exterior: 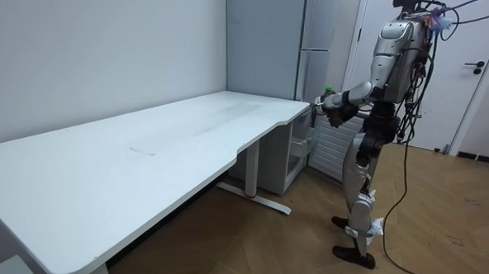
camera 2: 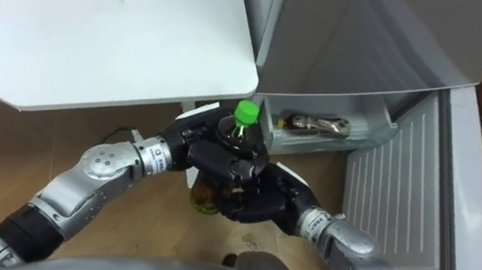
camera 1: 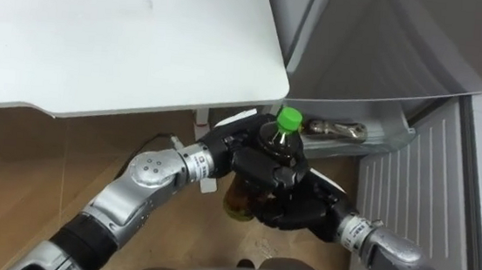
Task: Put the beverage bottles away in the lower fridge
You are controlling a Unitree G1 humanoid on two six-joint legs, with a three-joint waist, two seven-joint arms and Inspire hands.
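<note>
A drink bottle (camera 1: 287,119) with a green cap and amber contents stands upright between my two hands, just off the white table's corner. My left hand (camera 1: 233,149) comes in from the lower left and curls round the bottle's upper part. Lower down, my right hand (camera 1: 302,212) wraps the bottle's base from the right. The lower fridge compartment (camera 1: 373,120) stands open just beyond the cap. In the room view I stand upright before the fridge (exterior: 314,66), holding the bottle (exterior: 327,96) at waist height.
The white table (camera 1: 101,35) fills the upper left, its rounded corner close to the bottle. The open lower fridge door (camera 1: 411,194), ribbed white inside, swings out at the right. A drawer in the compartment holds a lying item (camera 1: 336,128). Wooden floor lies below.
</note>
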